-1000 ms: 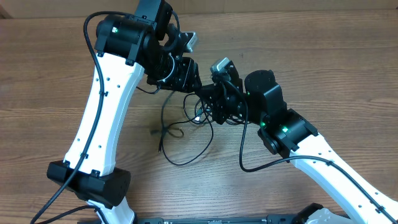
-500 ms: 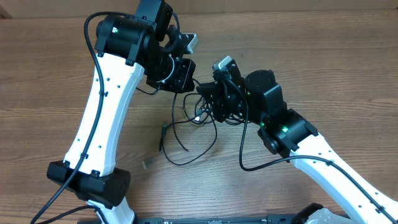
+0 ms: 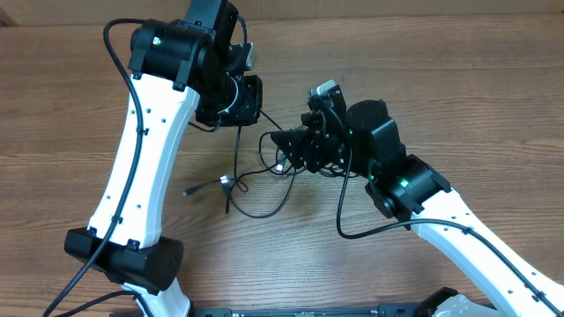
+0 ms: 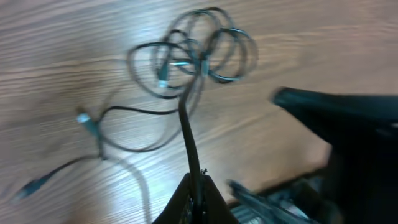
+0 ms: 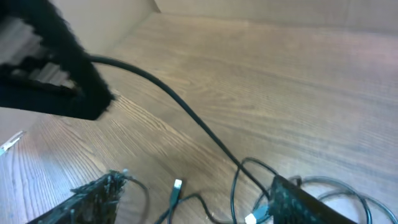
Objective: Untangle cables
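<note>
Gripping side: left gripper [image 4: 196, 190] is pinched shut on one strand of the cables [image 4: 189, 59], which runs taut down to the tangle.
Cables: knotted loops lie on the table [image 3: 458, 79] between both grippers; loose plug ends lie near the left arm.
Right gripper [image 5: 198, 182]: fingers are spread wide, holding nothing, high above the tangle.
Obstruction: the right gripper partly hides the knot from overhead.

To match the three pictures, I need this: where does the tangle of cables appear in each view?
Overhead: cable tangle near the picture centre.
Left wrist: tangle at top centre.
Right wrist: tangle along the bottom right edge, partly cut off.
Shared landmark: the strand pinched in the left gripper.
</note>
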### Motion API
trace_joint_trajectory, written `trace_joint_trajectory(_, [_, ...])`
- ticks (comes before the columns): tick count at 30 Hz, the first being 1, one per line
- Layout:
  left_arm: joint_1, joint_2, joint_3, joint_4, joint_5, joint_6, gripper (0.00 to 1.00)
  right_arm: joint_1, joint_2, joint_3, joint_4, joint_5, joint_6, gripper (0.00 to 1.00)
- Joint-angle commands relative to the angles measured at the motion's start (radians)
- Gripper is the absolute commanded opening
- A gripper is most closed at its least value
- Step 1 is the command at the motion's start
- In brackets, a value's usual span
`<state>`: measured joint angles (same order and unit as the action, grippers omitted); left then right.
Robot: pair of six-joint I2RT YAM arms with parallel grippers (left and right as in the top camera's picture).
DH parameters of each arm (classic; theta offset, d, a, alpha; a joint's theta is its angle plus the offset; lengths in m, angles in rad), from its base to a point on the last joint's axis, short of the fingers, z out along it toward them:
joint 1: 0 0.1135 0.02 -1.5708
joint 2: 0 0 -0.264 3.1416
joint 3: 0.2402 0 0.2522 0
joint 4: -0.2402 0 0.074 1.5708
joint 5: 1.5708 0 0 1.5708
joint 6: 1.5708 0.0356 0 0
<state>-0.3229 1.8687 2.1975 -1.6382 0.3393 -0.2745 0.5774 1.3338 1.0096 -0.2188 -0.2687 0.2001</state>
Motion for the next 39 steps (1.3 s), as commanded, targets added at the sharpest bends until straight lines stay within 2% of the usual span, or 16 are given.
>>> trace_joint_trajectory(1, [0.003, 0.001, 0.013, 0.013, 0.196, 0.137, 0.04, -0.001, 0.006, 0.019, -0.045, 0.09, 0.032, 0.8])
trace_joint_trajectory(4, [0.003, -0.015, 0.056, 0.022, 0.265, 0.178, 0.04, -0.001, 0.017, 0.018, -0.088, 0.151, 0.032, 0.81])
trace_joint_trajectory(6, [0.003, -0.028, 0.103, 0.023, 0.261, 0.177, 0.04, -0.002, 0.025, 0.018, -0.102, 0.168, 0.032, 0.82])
trace_joint_trajectory(14, [0.003, -0.068, 0.208, -0.021, 0.256, 0.118, 0.04, -0.03, 0.029, 0.018, -0.059, 0.171, 0.028, 0.82])
trace_joint_trajectory(18, [0.003, -0.08, 0.208, -0.051, 0.278, 0.09, 0.04, -0.035, 0.035, 0.018, -0.039, 0.171, 0.005, 0.76])
trace_joint_trajectory(22, [0.003, -0.091, 0.209, -0.032, 0.382, 0.095, 0.04, -0.035, 0.043, 0.018, -0.038, 0.171, 0.005, 0.72])
trace_joint_trajectory(25, [0.004, -0.101, 0.209, -0.016, 0.429, 0.095, 0.04, -0.035, 0.056, 0.018, -0.035, 0.171, 0.005, 0.6])
trace_joint_trajectory(26, [0.004, -0.106, 0.209, -0.014, 0.426, 0.095, 0.04, -0.035, 0.061, 0.018, -0.034, 0.171, 0.006, 0.52])
trace_joint_trajectory(33, [0.005, -0.113, 0.209, -0.042, 0.273, 0.092, 0.04, -0.035, 0.063, 0.019, 0.017, 0.171, 0.009, 0.08])
trace_joint_trajectory(34, [0.005, -0.113, 0.208, -0.051, 0.222, 0.08, 0.04, -0.035, 0.06, 0.019, 0.031, 0.171, 0.01, 0.04])
trace_joint_trajectory(37, [0.005, -0.113, 0.208, -0.051, 0.155, 0.057, 0.04, -0.035, 0.04, 0.019, 0.055, 0.171, 0.009, 0.04])
trace_joint_trajectory(38, [0.005, -0.113, 0.208, -0.051, 0.156, 0.057, 0.07, -0.035, 0.031, 0.019, 0.061, 0.171, 0.009, 0.04])
trace_joint_trajectory(39, [0.005, -0.113, 0.208, -0.051, 0.155, 0.058, 0.14, -0.035, 0.021, 0.019, 0.07, 0.171, 0.009, 0.04])
